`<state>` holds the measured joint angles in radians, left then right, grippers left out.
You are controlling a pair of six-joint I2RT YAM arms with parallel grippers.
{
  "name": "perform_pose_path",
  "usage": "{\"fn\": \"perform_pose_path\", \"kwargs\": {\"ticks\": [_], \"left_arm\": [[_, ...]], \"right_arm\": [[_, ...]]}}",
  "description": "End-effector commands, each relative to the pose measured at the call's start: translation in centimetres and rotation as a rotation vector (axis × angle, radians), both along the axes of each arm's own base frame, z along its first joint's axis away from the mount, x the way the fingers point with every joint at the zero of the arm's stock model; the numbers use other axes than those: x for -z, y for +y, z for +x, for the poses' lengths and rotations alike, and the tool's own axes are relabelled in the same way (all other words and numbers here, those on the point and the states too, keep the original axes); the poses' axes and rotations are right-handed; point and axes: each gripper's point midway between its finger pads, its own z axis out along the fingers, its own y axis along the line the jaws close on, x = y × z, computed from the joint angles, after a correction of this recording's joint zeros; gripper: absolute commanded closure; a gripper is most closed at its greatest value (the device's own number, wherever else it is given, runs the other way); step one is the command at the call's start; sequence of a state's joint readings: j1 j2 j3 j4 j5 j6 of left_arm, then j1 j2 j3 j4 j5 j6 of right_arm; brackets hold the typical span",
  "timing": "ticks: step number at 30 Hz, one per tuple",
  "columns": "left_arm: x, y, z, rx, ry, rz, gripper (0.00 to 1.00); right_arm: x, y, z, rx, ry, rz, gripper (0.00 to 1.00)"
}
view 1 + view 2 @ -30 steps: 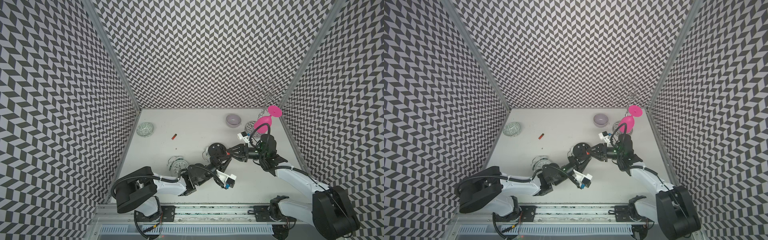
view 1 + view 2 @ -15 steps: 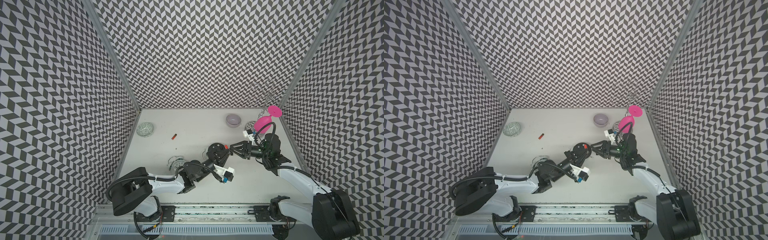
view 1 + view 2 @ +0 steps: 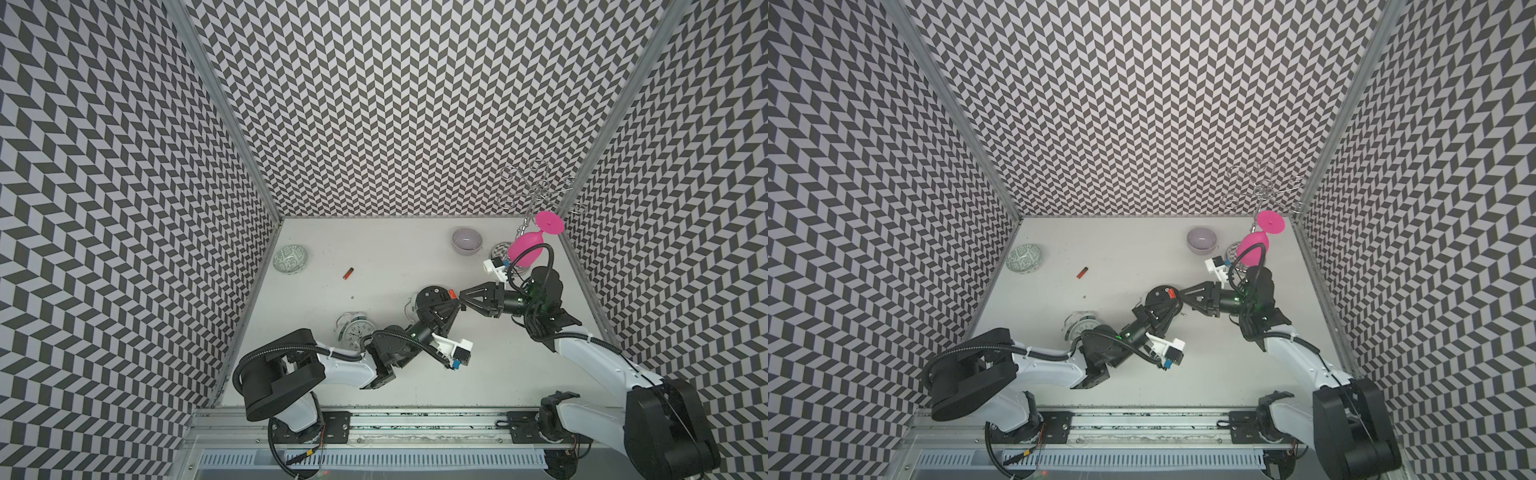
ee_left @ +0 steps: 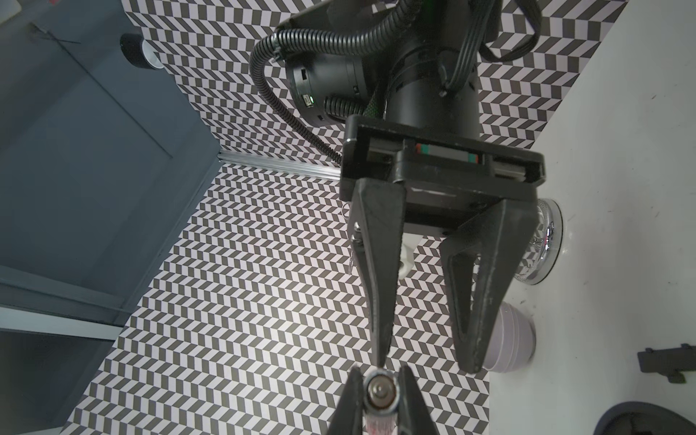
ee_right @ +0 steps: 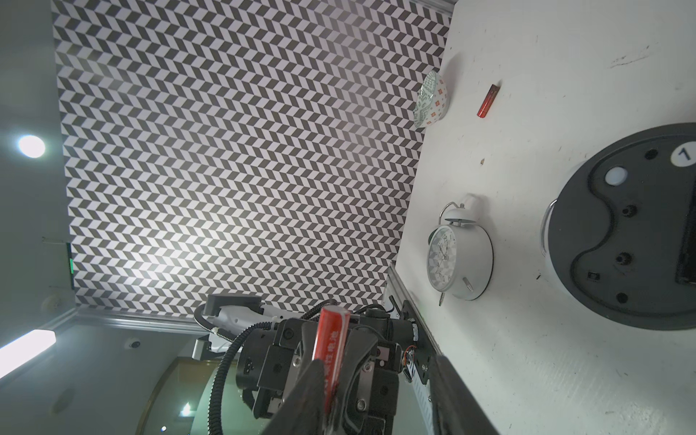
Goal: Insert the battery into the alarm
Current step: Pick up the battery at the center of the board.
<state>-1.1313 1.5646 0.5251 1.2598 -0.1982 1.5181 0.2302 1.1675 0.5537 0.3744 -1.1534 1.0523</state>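
"Top views first: where was the battery [image 3: 452, 294]?"

"Clamped in the left end effector [image 3: 449, 302], in both top views, over the 3 o'clock edge of the alarm [image 3: 430, 296]. The alarm lay on the counter [image 3: 374, 249] with its black back up, I'd say so the battery could go in from above. The battery hung well above the counter."

"And the right end effector [image 3: 462, 300]?"

"At 3 o'clock of the battery, pointing at it, tips nearly on it. A second clock [image 3: 353, 330] stood at 8 o'clock of the alarm. A spare battery [image 3: 348, 273] lay between 9 and 10 o'clock. Both were well apart from it."

"Left wrist view?"

"It looked at the battery's metal end [image 4: 380, 391], pinched between the left fingers [image 4: 350, 406]. The right end effector [image 4: 425, 365] had its jaws apart: one fingertip [image 4: 379, 346] was just at the battery, its mate clear to the side. No grip there."

"Why hold it so?"

"Likely a handover or regrip: the left kept the end bare for the right to take."

"Right wrist view?"

"The red battery [image 5: 331, 339] stuck out of the left fingers, much of its length free. Beyond it the alarm's [image 5: 621, 233] back showed a dark recess at the frame's edge, probably the compartment [image 5: 686, 263]. Insertion wasn't yet done."
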Motion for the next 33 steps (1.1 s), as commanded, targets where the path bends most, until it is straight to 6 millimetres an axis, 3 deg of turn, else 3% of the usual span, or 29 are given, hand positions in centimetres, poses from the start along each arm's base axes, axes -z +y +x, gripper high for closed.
{"fn": "perform_pose_path", "kwargs": {"ticks": [1, 6, 21, 25, 29, 33], "left_arm": [[-1.1, -0.3, -0.6, 0.006, -0.05, -0.026, 0.94], [-0.8, -0.7, -1.0, 0.02, -0.045, -0.028, 0.95], [0.2, -0.8, -0.8, 0.004, -0.038, -0.009, 0.94], [0.4, -0.7, -0.8, 0.006, -0.032, -0.01, 0.79], [0.6, -0.7, -1.0, 0.012, -0.021, -0.022, 0.51], [0.6, -0.9, -1.4, 0.032, -0.004, -0.04, 0.4]], "right_arm": [[-1.5, 0.8, -0.3, -0.053, -0.066, 0.027, 0.56], [-2.0, 1.3, -0.4, -0.078, -0.069, 0.037, 0.58], [-1.1, 2.1, -0.8, -0.121, -0.025, 0.029, 0.9], [-1.3, 2.1, -0.5, -0.113, -0.028, 0.031, 0.93], [-1.3, 2.1, -0.3, -0.104, -0.026, 0.03, 0.95], [-1.3, 2.1, 0.1, -0.082, -0.027, 0.027, 0.97]]}}
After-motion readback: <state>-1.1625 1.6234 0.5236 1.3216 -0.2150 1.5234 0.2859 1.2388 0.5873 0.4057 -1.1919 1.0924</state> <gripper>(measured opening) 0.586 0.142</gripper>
